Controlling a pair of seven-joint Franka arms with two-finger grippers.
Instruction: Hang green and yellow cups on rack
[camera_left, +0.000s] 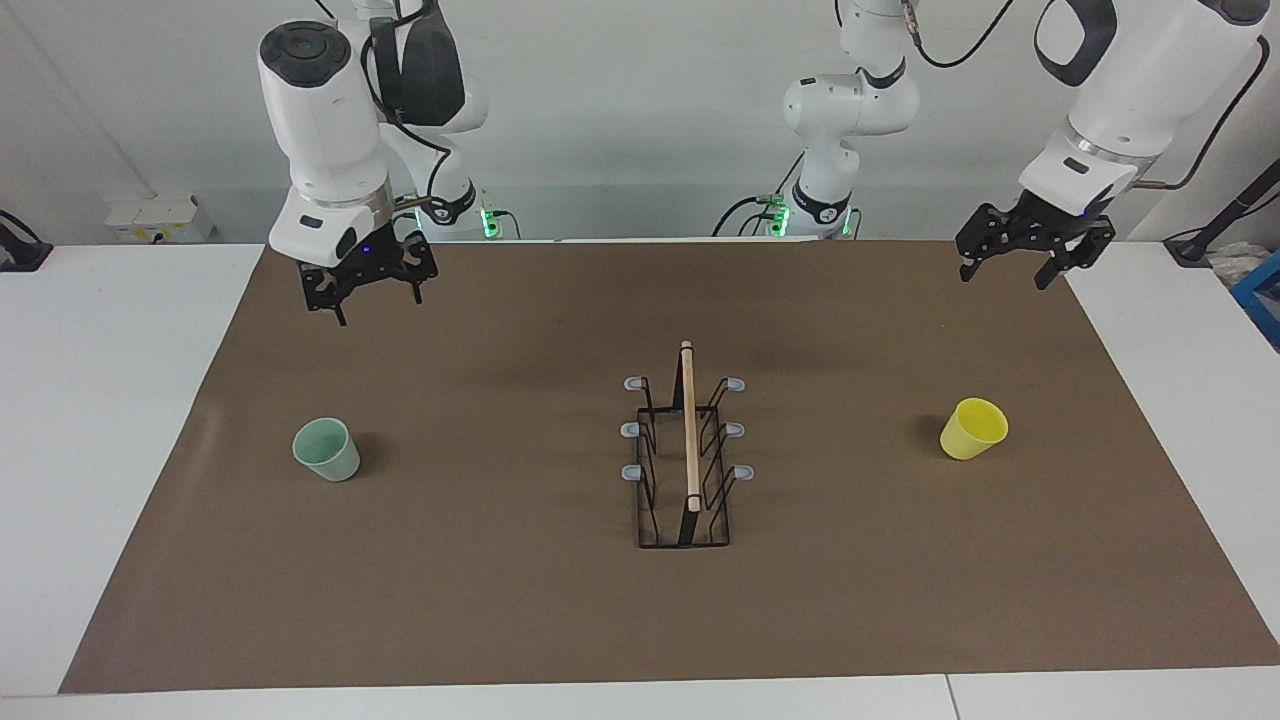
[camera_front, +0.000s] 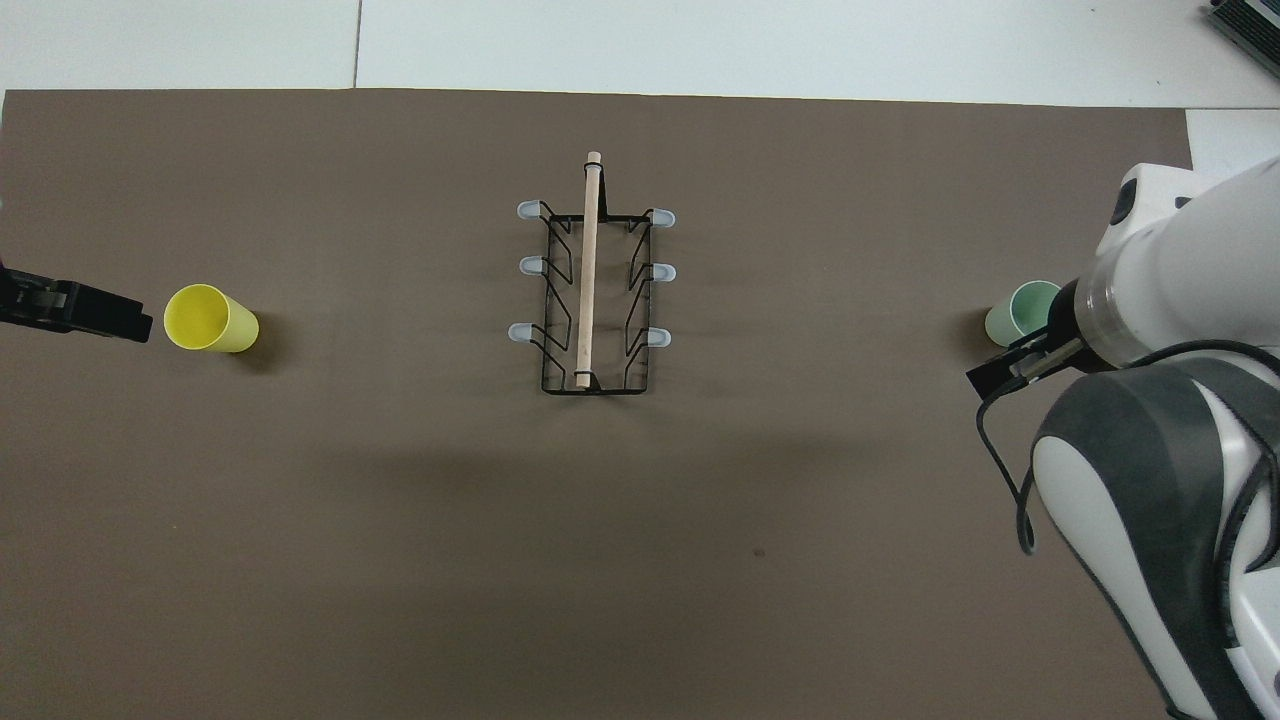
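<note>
The pale green cup (camera_left: 327, 450) stands upright on the brown mat toward the right arm's end; in the overhead view the right arm partly covers the cup (camera_front: 1022, 310). The yellow cup (camera_left: 973, 428) stands upright toward the left arm's end and also shows in the overhead view (camera_front: 210, 318). The black wire rack (camera_left: 685, 470) with its wooden rod stands at the mat's middle (camera_front: 590, 290), all prongs bare. My right gripper (camera_left: 375, 300) hangs open and empty over the mat's side, near the green cup. My left gripper (camera_left: 1005, 272) hangs open and empty over the mat's other side.
The brown mat (camera_left: 500, 600) covers most of the white table (camera_left: 100, 450). A blue box (camera_left: 1262, 295) sits at the table's edge toward the left arm's end. Cables and both arm bases stand along the robots' edge.
</note>
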